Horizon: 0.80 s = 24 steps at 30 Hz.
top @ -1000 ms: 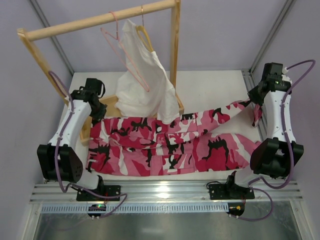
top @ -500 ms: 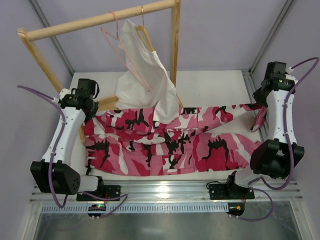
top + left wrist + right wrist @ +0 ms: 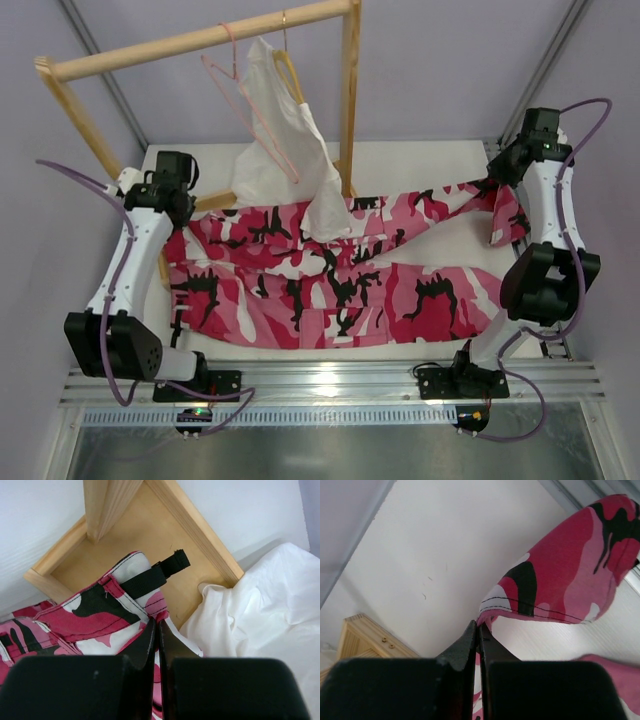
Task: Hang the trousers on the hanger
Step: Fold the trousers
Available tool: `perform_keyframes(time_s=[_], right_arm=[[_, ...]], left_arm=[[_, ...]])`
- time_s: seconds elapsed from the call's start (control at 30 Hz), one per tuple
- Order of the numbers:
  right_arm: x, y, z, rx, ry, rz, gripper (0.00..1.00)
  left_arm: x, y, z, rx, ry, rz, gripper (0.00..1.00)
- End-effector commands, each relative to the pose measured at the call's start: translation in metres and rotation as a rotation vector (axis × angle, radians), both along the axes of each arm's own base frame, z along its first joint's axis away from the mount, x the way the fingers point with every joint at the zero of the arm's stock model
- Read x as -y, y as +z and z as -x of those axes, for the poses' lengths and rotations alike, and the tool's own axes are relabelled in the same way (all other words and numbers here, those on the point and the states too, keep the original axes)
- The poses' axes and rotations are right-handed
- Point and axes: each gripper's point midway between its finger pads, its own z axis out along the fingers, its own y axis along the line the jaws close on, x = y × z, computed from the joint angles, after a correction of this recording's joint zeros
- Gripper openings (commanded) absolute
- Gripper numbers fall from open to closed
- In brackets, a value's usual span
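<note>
The camouflage trousers [image 3: 340, 285] lie spread across the table, waist at the left and legs to the right. My left gripper [image 3: 184, 218] is shut on the waistband corner [image 3: 95, 617], with its fingertips [image 3: 157, 624] over the rack's wooden base. My right gripper [image 3: 497, 183] is shut on a leg hem [image 3: 560, 587], which it holds off the table; its tips [image 3: 478, 626] pinch the seam. The far leg is stretched between both grippers. The pink wire hanger [image 3: 250, 112] hangs from the rail above, apart from the trousers.
The wooden rack [image 3: 200, 40] stands at the back left, its post [image 3: 348, 100] near the middle. A white garment [image 3: 285, 155] on a tan hanger drapes onto the trousers' far edge and lies just right of my left gripper [image 3: 260, 610]. The rack's base corner [image 3: 365, 635] shows.
Both grippers have drawn the trousers' far edge back toward the rack. The left moved outward and back, and the right moved back and slightly left, so the cloth between them is tauter.
</note>
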Motion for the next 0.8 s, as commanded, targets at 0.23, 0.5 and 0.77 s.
perform_keyframes(time_s=[0.23,0.5,0.77], right_arm=[[-0.084,-0.023,-0.085,0.159,0.271,-0.099,0.04],[-0.110,-0.067,-0.133,0.194,0.311,-0.169,0.04],[-0.108,-0.083,-0.161,0.190,0.318,-0.169,0.04]], left_arm=[[-0.046,0.029,-0.013,0.012,0.118,-0.230,0.01],[-0.045,0.002,-0.036,0.010,0.099,-0.230,0.00],[-0.044,-0.034,-0.050,-0.073,0.092,-0.232,0.01]])
